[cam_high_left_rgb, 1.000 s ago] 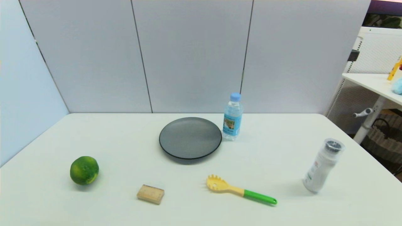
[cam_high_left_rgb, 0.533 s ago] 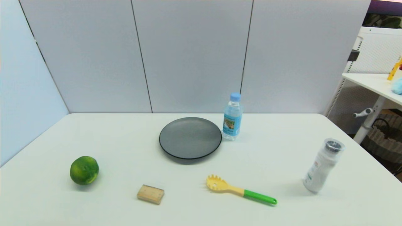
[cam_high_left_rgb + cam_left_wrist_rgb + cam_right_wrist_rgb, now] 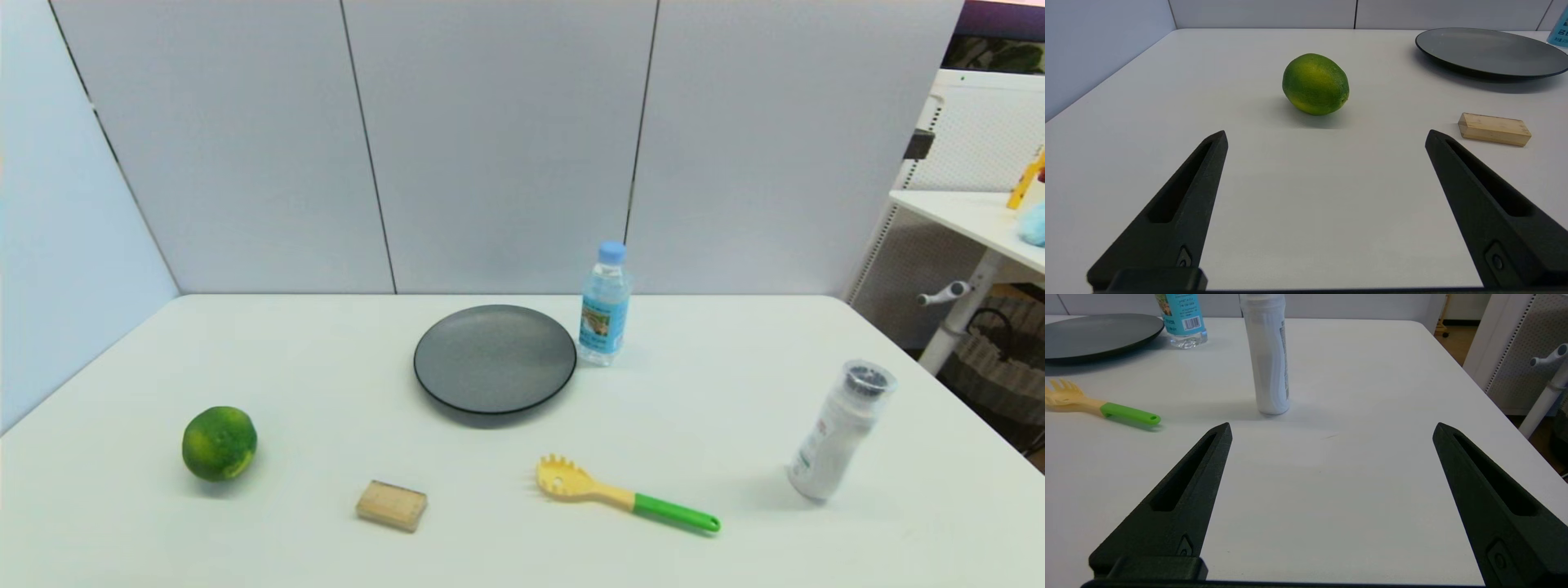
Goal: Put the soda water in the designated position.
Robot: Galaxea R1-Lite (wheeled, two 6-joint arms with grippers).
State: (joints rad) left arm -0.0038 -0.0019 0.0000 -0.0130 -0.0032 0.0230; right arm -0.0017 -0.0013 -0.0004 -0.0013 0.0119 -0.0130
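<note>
Nothing has moved since the earlier frames. Soda water (image 3: 605, 304) stands upright at the table's (image 3: 735, 392) far side, just right of the dark plate (image 3: 495, 358), well apart from both grippers. Left gripper (image 3: 1327, 136) parked low near the lime (image 3: 1315, 83), fingers spread, empty. Right gripper (image 3: 1332, 430) parked low near the white shaker (image 3: 1267, 355), fingers spread, empty. Count: one bottle, one plate, one lime, one shaker, one wooden block (image 3: 392, 505), one pasta fork (image 3: 624, 493).

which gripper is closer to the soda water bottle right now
Right. The right gripper, open, sits low near the white shaker, with the soda water beyond it. The left gripper, open, faces the lime, farther away.
</note>
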